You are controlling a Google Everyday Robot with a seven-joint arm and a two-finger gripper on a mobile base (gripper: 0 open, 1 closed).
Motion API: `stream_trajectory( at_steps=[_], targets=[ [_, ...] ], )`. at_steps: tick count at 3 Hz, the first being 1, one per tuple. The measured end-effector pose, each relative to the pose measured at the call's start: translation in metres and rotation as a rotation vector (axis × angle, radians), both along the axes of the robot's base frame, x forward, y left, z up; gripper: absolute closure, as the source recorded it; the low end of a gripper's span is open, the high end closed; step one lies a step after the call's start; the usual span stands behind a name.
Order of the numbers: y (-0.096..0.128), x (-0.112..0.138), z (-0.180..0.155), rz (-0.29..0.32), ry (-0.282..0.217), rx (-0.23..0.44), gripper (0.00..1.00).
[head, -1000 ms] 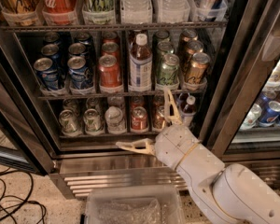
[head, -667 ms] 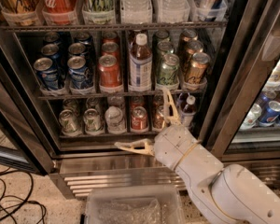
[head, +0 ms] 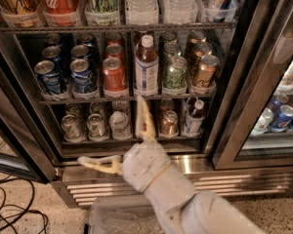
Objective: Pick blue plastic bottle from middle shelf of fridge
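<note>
- Standing upright on the middle shelf [head: 88, 100], the blue plastic bottle [head: 146, 67] is above the tool [head: 112, 130], untouched.
- Tool spread wide, holding nothing; its upper tip is just below the bottle's base.

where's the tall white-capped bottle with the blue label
In the camera view, the tall clear plastic bottle stands mid-row on the middle shelf, between a red can and a green can; the open hand is just below it.

My fingers [head: 145, 121] hang before the lower rack, just under the thin wire middle shelf [head: 88, 101] of the steel-framed fridge [head: 205, 162]. On that shelf's front row, the tall white-capped, blue-labelled plastic bottle [head: 146, 65] stands between a red can [head: 114, 76] on its left and a green can [head: 175, 73] on its right.
</note>
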State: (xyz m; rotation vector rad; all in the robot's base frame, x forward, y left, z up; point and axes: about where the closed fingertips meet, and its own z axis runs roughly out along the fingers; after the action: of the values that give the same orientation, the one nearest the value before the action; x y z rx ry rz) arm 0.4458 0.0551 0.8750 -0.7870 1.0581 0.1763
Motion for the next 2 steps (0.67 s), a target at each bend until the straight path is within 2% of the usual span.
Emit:
stream_trajectory(
  at_steps=[1, 2],
  targets=[
    [0.0509, -0.0212, 0.015, 0.045, -0.057, 0.104, 0.0],
    [0.0562, -0.012, 0.0153, -0.002, -0.076, 0.105, 0.0]
  ],
)
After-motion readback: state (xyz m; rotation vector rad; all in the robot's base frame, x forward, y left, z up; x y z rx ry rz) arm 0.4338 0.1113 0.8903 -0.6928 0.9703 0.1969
